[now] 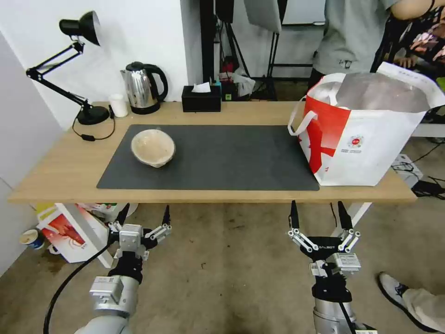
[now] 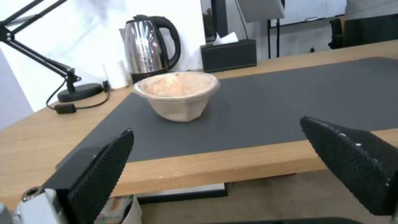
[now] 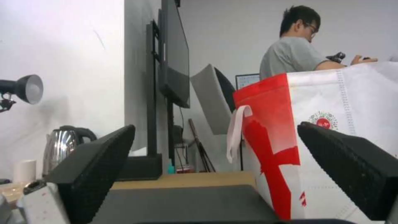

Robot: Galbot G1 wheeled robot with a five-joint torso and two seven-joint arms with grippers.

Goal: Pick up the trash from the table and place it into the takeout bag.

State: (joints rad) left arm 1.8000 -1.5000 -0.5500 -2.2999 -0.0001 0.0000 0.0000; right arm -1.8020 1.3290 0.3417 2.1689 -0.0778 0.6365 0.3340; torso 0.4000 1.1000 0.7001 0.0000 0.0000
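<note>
A beige paper bowl, the trash, stands on the left part of the dark grey mat on the light-wood table. The white and red takeout bag stands open at the table's right end, its foil lining showing. My left gripper is held open in front of the table's front edge, in line with the bowl. My right gripper is open too, in front of the front edge near the bag's left side. Both hold nothing.
Along the back edge stand a black desk lamp, a small white cup, a steel kettle and a black tissue box. A red-and-white carton sits on the floor under the table's left end. A person stands behind the bag.
</note>
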